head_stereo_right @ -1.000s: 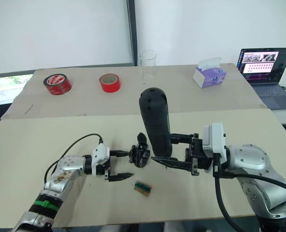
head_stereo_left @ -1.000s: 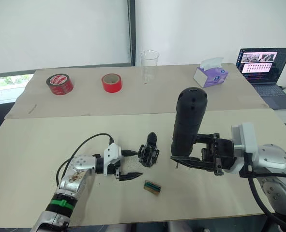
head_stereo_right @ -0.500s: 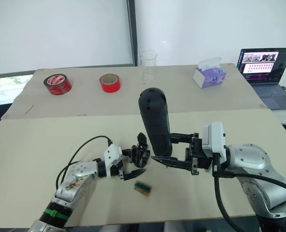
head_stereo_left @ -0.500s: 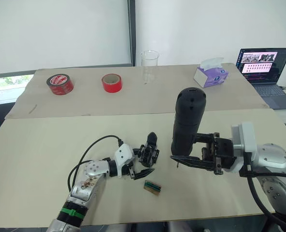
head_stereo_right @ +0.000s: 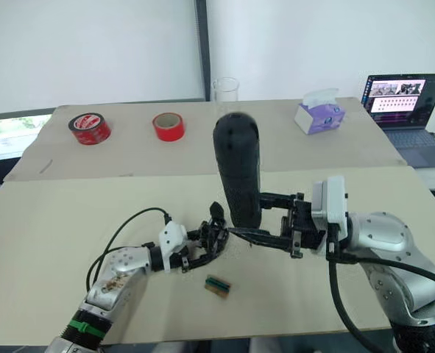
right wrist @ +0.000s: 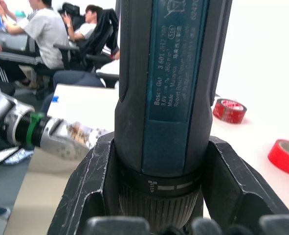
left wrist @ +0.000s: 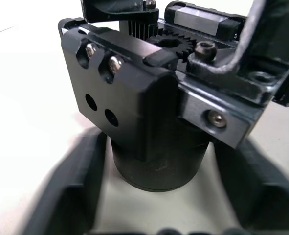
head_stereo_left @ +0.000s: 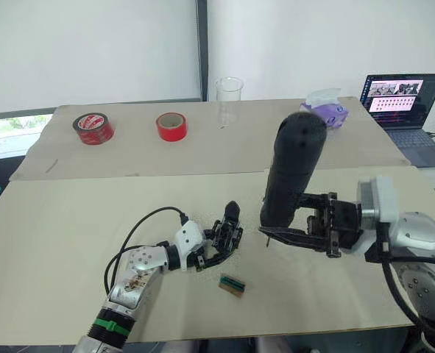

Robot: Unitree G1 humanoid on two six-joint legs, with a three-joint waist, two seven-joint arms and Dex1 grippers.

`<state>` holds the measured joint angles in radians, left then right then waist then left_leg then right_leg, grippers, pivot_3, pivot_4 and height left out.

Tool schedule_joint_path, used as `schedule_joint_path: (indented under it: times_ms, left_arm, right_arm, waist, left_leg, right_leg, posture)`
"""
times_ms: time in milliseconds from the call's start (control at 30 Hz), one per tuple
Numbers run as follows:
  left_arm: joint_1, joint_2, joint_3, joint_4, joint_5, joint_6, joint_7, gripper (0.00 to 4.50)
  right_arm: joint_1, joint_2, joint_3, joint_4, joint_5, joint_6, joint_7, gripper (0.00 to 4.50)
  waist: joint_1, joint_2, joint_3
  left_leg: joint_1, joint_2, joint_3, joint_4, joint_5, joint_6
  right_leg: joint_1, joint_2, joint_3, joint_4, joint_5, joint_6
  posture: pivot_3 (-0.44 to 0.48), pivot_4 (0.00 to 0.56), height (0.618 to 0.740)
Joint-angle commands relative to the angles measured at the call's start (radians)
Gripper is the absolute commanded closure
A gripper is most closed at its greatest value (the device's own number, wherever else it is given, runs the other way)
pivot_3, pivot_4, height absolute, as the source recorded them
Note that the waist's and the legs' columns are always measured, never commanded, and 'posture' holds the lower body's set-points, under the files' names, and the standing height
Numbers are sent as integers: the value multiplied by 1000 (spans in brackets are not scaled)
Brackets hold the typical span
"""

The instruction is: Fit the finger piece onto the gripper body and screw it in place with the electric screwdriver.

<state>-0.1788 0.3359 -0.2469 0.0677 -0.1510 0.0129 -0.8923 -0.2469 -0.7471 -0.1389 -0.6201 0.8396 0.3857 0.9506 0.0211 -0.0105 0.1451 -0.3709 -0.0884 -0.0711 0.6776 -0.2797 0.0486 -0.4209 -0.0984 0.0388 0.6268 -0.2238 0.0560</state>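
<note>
Left wrist view: the gripper body was straddled, ungripped, by the open left end effector; the electric screwdriver, clamped in the right end effector, could topple it.

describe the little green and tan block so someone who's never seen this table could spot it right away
On the near beige table, look just in front of the black gripper body that the left hand reaches around. The small green-and-tan block lies flat there, apart from it, the only coloured thing among black parts.
</note>
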Motion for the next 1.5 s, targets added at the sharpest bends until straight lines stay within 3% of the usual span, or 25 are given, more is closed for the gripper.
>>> schedule_joint_path:
  times_ms: [33,300,500,1167,1500]
  left_arm:
    - [17,-5,-30,100,34,-15,5,2213]
    - [3,-5,-42,141,28,-39,-25,2213]
    - [10,-9,-48,127,32,-27,-23,2213]
    - [19,22,-53,-65,15,190,19,2213]
    - [28,26,-48,-54,13,182,19,2213]
  right_arm:
    - [-99,-8,-55,-25,93,32,-47,2584]
    - [-358,48,-28,33,246,136,-168,2584]
    - [-454,125,44,62,239,163,-181,2584]
    - [-453,267,191,140,38,115,-38,2584]
    - [-456,289,228,175,-19,117,21,2584]
  waist:
    - [3,2,-1]
    - [9,4,-2]
    - [11,5,-3]
    - [-1,4,-3]
    - [-3,4,-3]
  left_leg:
    - [0,0,0,0,0,0]
    - [2,0,0,0,0,0]
    - [1,0,0,0,0,0]
    - [1,0,0,0,0,0]
    - [1,0,0,0,0,0]
  right_leg:
    - [0,0,0,0,0,0]
    - [1,-1,0,0,0,0]
    - [1,-1,0,0,0,0]
    - [-1,-1,0,1,0,0]
    - [-1,-1,-1,1,0,0]
  posture:
    - [0,150,740]
    - [0,150,740]
    - [0,150,740]
    - [0,150,740]
    - [0,150,740]
